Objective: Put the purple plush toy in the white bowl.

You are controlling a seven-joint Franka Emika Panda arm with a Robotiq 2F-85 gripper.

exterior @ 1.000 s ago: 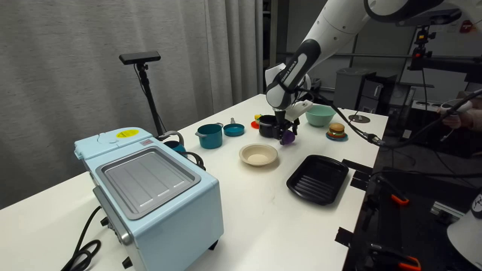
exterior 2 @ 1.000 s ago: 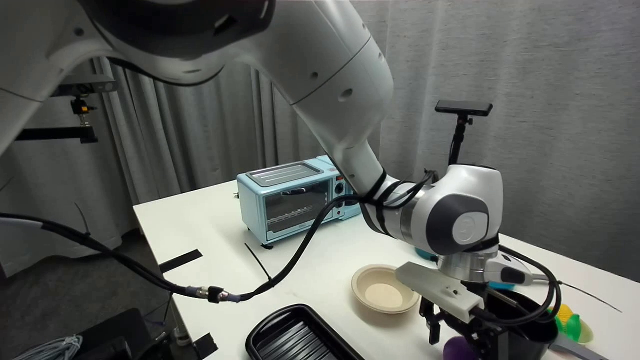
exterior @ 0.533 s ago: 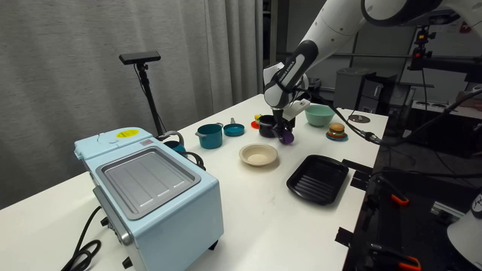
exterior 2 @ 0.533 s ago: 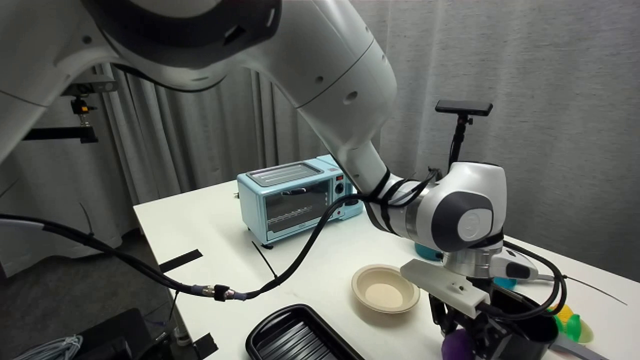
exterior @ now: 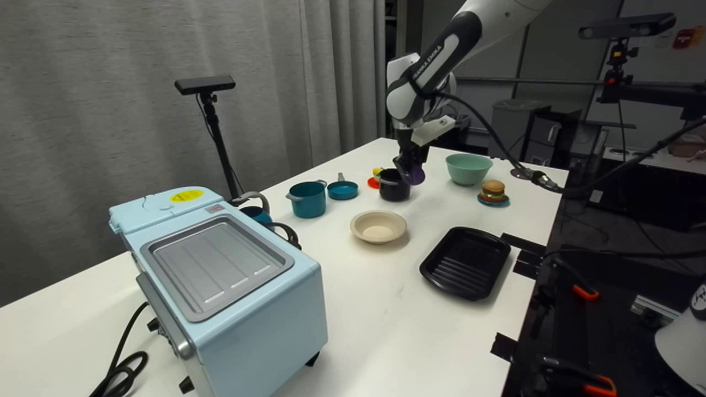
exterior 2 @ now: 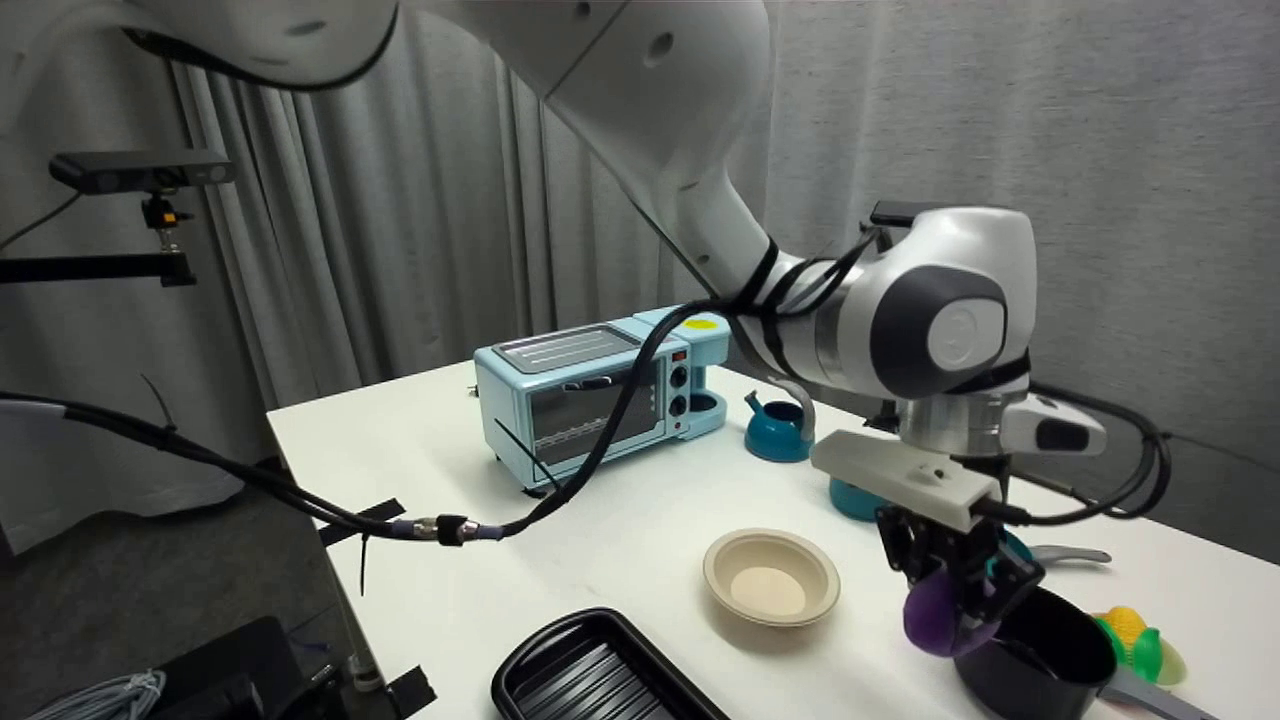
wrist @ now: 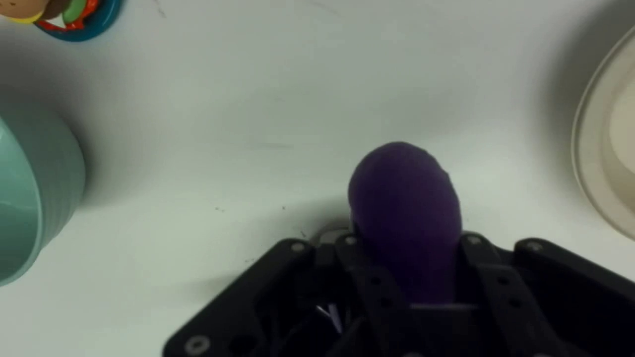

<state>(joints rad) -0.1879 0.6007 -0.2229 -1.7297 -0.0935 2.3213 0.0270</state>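
Gray curtains (exterior 2: pixel 1140 230) hang behind the white table (exterior 2: pixel 625 545) where your gripper (wrist: pixel 412 240) clasps the purple plush toy (exterior 2: pixel 932 615) above the surface, near a black pot (exterior: pixel 392 191) and apart from the white bowl (exterior 2: pixel 768 592). An exterior view alone gives you the glass door (exterior 2: pixel 578 422) of a blue toaster oven (exterior 2: pixel 508 420); the green bowl (exterior: pixel 469 170) and toy burger (exterior: pixel 492 190) appear in an exterior view and the wrist view, where you see fingers (wrist: pixel 488 277) pressing the plush from both sides.
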